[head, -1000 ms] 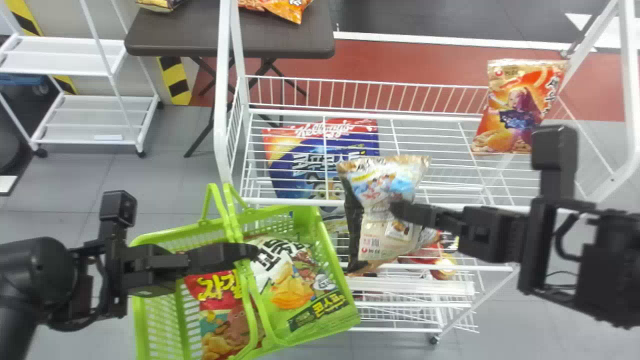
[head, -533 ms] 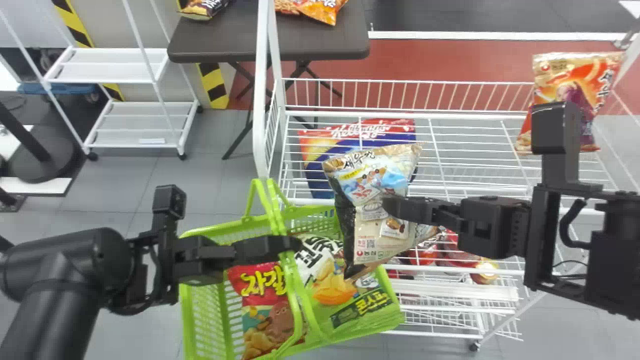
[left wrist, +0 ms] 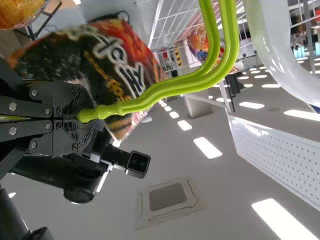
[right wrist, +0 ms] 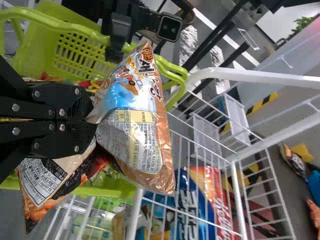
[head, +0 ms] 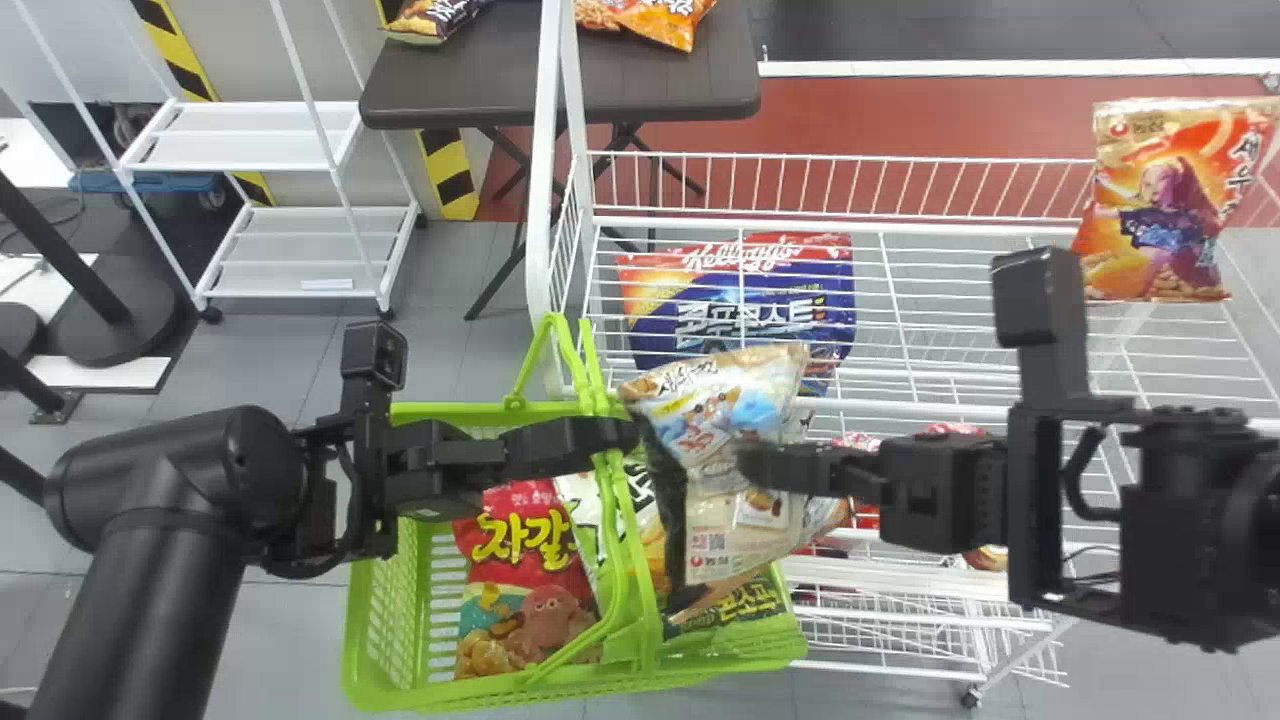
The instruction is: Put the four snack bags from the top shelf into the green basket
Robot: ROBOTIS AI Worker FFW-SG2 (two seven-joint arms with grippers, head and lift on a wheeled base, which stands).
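While my left tool is clamped on the raised handles, my right tool has a blue-and-cream shrimp-snack bag pinched, centre of the head view, over the right part of the green basket. Its other face is dark red-and-black; likely just one bag in the grip, though I can't be certain. In the basket: red snack bag lower centre, green corn-snack bag to its right. Orange shrimp-snack bag upright at the rack's upper right.

Step in hand, as I judge it: lowering the load in. Best to sink it upright on the right side of the handles, lower corners well inside the wall, and part my fingers only once the bag rests on those below. Left grip firm, basket level.

Edges: handles close by the load's left, could snag it; front rail of the wire rack just behind. Roomiest gap is lower left inside the basket, but the handles block a straight slide there.
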